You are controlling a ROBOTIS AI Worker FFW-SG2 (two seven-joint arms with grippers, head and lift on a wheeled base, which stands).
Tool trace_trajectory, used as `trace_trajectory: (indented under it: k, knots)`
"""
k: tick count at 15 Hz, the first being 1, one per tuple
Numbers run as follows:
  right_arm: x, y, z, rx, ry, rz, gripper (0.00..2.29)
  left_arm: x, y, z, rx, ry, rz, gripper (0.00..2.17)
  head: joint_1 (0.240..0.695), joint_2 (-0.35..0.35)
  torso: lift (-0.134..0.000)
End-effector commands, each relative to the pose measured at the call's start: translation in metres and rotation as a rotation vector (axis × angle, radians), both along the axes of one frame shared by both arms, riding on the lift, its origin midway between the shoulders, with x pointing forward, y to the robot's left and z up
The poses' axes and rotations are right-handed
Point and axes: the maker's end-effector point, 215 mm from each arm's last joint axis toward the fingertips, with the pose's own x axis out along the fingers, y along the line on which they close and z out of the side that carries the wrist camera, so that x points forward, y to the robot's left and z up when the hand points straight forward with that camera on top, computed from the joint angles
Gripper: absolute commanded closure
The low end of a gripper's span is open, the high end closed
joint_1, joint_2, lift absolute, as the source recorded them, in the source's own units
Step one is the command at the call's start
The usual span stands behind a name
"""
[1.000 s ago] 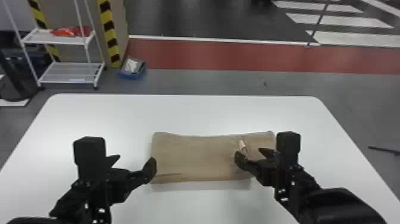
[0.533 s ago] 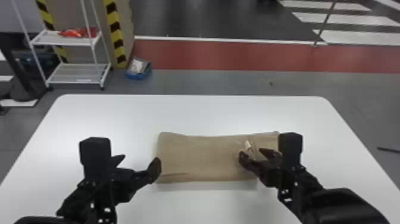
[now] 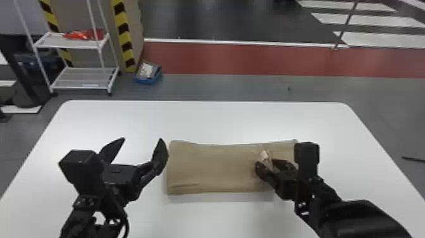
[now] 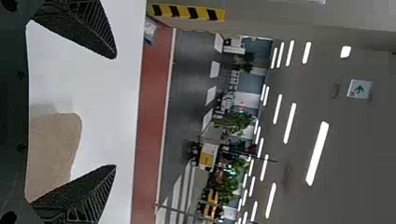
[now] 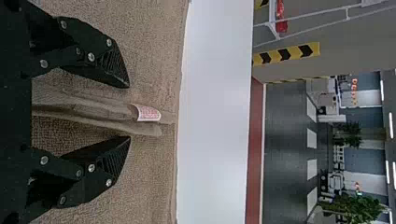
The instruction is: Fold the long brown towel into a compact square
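Brown towel (image 3: 215,167) laid out as a wide rectangle on a white table (image 3: 202,123), its long sides running left to right between two black robot grippers; the left gripper (image 3: 143,140) is spread wide just beside the towel's left end; the right gripper (image 3: 266,164) is over the towel's right part, its fingers parted on either side of a raised ridge of cloth; on that ridge, a small white label (image 5: 149,114) with reddish print; overhead, a white sign (image 4: 359,89) with a green arrow.
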Motion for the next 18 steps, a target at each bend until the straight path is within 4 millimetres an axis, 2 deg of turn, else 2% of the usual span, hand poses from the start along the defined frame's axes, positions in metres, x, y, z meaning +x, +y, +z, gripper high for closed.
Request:
trace_trajectory:
  k: [1,2,4,11,13,15,18]
  knots:
    - [0.001,0.001,0.002,0.002,-0.004,0.002,0.68,-0.003,-0.001,-0.001,-0.021,-0.012,0.005,0.03,0.695,-0.068,-0.102]
    - [0.001,0.002,0.001,0.002,-0.004,0.003,0.68,-0.003,-0.001,-0.004,-0.021,-0.007,0.005,0.03,0.695,-0.067,-0.102]
    - [0.001,0.004,0.002,0.003,-0.005,0.006,1.02,-0.004,-0.001,-0.005,-0.022,-0.004,0.005,0.04,0.695,-0.067,-0.102]
    - [0.007,0.008,0.016,0.01,-0.04,0.014,1.02,-0.006,0.001,-0.005,-0.029,-0.013,0.013,0.04,0.695,-0.06,-0.102]
    - [0.011,0.004,0.03,0.016,-0.066,0.009,1.02,-0.007,0.004,-0.007,-0.031,-0.01,0.019,0.05,0.695,-0.058,-0.102]
    - [0.019,-0.008,0.058,0.033,-0.109,-0.01,1.02,-0.007,0.007,-0.007,-0.032,-0.013,0.025,0.05,0.695,-0.058,-0.102]
    - [0.021,-0.04,0.086,0.071,-0.143,-0.056,1.02,-0.007,0.008,-0.008,-0.032,-0.013,0.027,0.05,0.695,-0.066,-0.102]
